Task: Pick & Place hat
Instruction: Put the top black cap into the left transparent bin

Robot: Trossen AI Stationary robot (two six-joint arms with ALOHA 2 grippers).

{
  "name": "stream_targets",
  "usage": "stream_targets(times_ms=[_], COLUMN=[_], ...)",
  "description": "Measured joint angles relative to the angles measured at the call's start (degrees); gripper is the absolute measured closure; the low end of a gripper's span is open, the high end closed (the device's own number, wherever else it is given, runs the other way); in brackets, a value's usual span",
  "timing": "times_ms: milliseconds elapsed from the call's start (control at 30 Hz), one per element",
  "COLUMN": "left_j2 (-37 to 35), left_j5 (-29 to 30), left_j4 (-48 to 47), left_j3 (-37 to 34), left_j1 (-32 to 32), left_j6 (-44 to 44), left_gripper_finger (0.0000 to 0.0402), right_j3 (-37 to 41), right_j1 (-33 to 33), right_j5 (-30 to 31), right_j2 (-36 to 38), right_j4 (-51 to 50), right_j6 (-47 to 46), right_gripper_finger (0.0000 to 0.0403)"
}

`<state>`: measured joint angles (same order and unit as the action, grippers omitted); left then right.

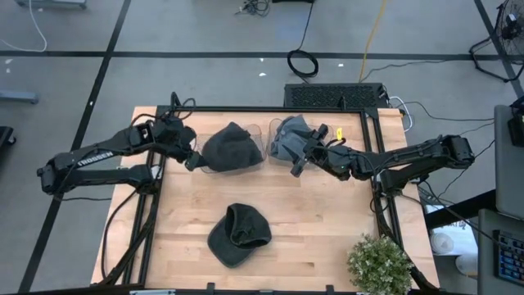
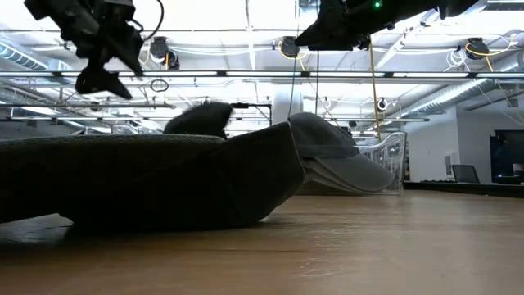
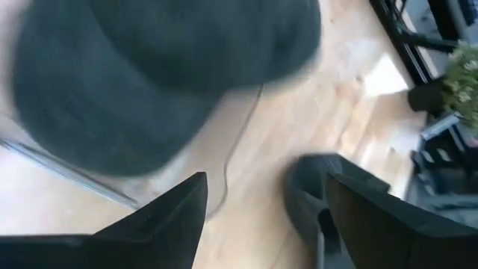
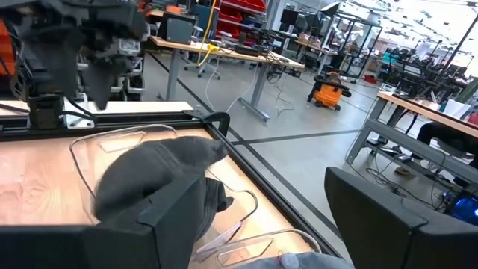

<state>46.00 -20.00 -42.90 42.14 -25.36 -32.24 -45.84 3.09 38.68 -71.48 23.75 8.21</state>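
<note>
From the overhead camera I see three hats on the wooden table (image 1: 327,221). A dark beanie (image 1: 232,148) sits in a clear bin (image 1: 260,131) at the upper centre of the frame, mounded above its walls. Just beside it to the right, a second clear bin (image 1: 273,124) holds a grey cap (image 1: 288,138). A third hat, a dark baseball cap (image 1: 238,234), lies flat on the bare wood at lower centre, well apart from both bins.

My left gripper (image 1: 192,160) sits at the left edge of the dark beanie, just beside it. In the left wrist view its two fingers (image 3: 168,217) stand spread with bare table showing between them and the beanie's blurred mass just past them; nothing is held. The dark baseball cap shows past the other finger there.

My right gripper (image 1: 298,166) is at the lower right edge of the grey cap, over the bin's rim. In the right wrist view its fingers (image 4: 168,213) stand parted with nothing between them; a grey fold of the cap lies below them at the frame's bottom edge, and the beanie in its bin and the left arm lie beyond.

In the low view the baseball cap fills the foreground, both arms hanging along the top of the frame. A potted plant (image 1: 379,264) stands at the table's lower right corner.
</note>
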Motion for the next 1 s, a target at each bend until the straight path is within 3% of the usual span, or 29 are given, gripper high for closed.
stream_targets(times_ms=[300, 467, 600, 833, 1000], left_j2=[1.2, 5.9, 12.5, 26.6, 35.4], left_j5=[16.3, 18.5, 18.6, 24.0, 26.9], left_j4=[-0.4, 2.3, 5.9, 12.6, 18.5], left_j3=[3.3, 3.3, 3.3, 3.3, 3.3], left_j1=[-0.1, 0.6, 2.9, 5.0, 4.4], left_j6=[8.2, 11.3, 13.9, 17.3, 18.2], left_gripper_finger=[0.0121, 0.0133, 0.0196, 0.0377, 0.0377], right_j3=[0.0, 0.0, 0.0, 0.0, 0.0], right_j1=[0.0, 0.0, 0.0, 0.0, 0.0], right_j5=[0.0, 0.0, 0.0, 0.0, 0.0], right_j2=[0.0, 0.0, 0.0, 0.0, 0.0], right_j4=[0.0, 0.0, 0.0, 0.0, -0.1], right_j6=[0.0, 0.0, 0.0, 0.0, 0.0], right_gripper_finger=[0.0140, 0.0140, 0.0140, 0.0140, 0.0140])
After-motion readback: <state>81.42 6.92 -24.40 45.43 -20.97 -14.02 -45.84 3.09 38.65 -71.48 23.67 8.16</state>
